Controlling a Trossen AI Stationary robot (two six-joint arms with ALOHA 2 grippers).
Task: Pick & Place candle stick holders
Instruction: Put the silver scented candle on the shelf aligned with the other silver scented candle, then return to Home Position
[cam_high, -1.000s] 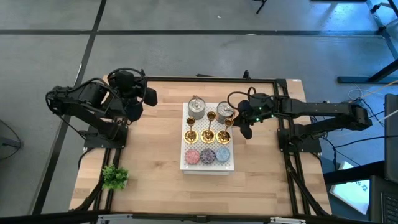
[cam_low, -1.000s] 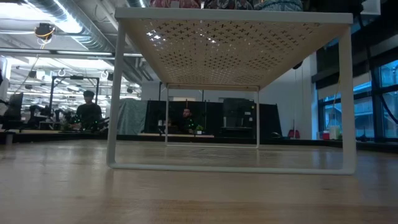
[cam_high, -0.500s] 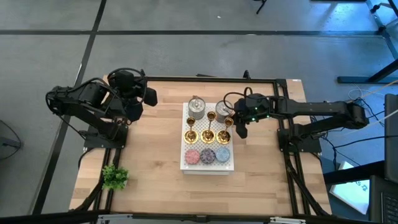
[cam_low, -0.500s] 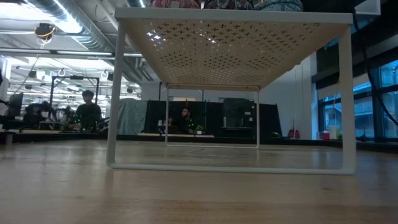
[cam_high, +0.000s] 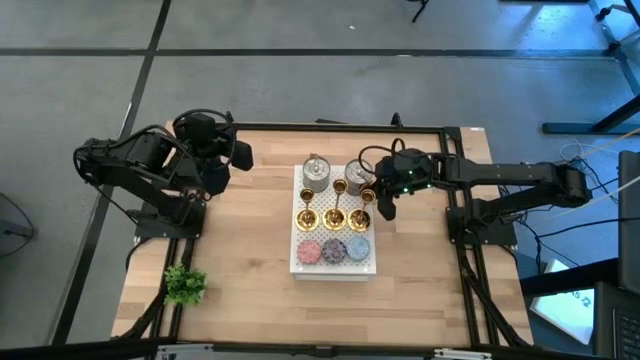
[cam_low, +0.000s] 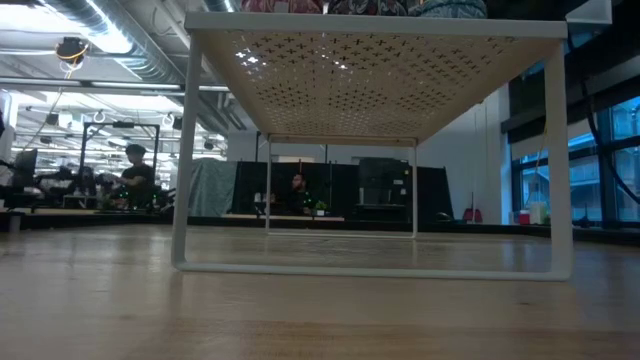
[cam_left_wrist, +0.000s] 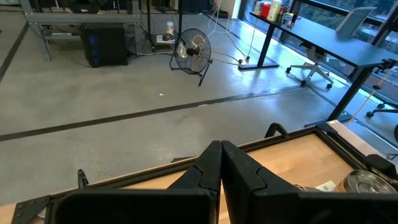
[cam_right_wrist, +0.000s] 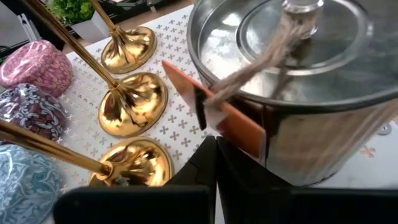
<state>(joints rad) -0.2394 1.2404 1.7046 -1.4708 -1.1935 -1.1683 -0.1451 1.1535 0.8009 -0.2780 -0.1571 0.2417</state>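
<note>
Three candle stick holders (cam_high: 334, 215) stand in a row across the middle of a white perforated shelf (cam_high: 300, 262) on the wooden bench (cam_high: 245, 270). Each is shiny gold, with a thin stem, a round flared base and a small cup on top. In the right wrist view their bases (cam_right_wrist: 132, 103) gleam side by side on the cross-punched surface, stems slanting away.

Behind them on the shelf sit two silvery metal pots (cam_high: 316, 174); the nearer pot (cam_right_wrist: 292, 81) carries a string and an orange tag. In front of the row lie three patterned discs (cam_high: 335, 249), pink, purple and blue.

The right gripper (cam_high: 386, 207) hangs at the shelf's right edge, just beside the rightmost holder and the right pot, its fingers (cam_right_wrist: 214, 162) pressed together and holding nothing.

The left gripper (cam_left_wrist: 220, 163) is likewise closed and empty, folded back near the bench's rear left corner, well apart from the shelf.

A small green plant (cam_high: 184, 284) stands at the bench's front left corner. A person (cam_low: 133, 178) shows in the room beyond.
</note>
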